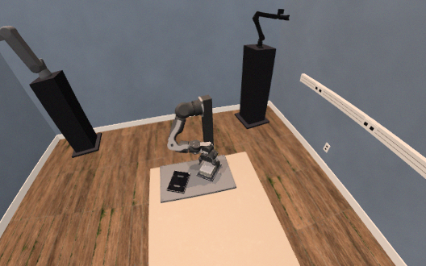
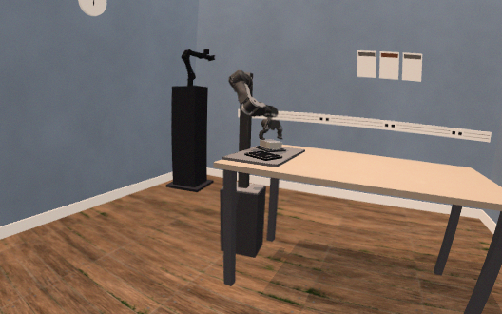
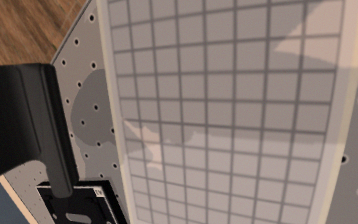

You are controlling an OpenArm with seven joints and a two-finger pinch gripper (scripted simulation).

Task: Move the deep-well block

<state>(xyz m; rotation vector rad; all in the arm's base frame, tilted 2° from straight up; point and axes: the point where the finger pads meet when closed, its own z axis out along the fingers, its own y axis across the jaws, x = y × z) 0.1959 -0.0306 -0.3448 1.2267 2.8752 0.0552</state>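
Note:
The white 96-well deep-well block (image 1: pixel 207 169) (image 2: pixel 271 142) (image 3: pixel 220 125) rests on the nest at the right of the grey base plate (image 1: pixel 202 190) (image 2: pixel 292 153) (image 3: pixel 80 100) in the top view. The other nest (image 1: pixel 178 181) (image 2: pixel 263 154) (image 3: pixel 80 202) is black and empty, to the left. My gripper (image 1: pixel 209 160) (image 2: pixel 272 135) is open and hangs just above the block, fingers apart from its sides. In the wrist view the well grid fills the frame and one black finger (image 3: pixel 55 150) stands clear of the block's left rim. The cut-off corner is not visible.
The base plate lies at the arm's end of a long beige table (image 1: pixel 219 230) (image 2: pixel 376 173). The arm's black column (image 1: pixel 207 121) stands right behind the plate. Two black pedestals (image 1: pixel 67 113) (image 1: pixel 256 85) stand on the floor, away from the table.

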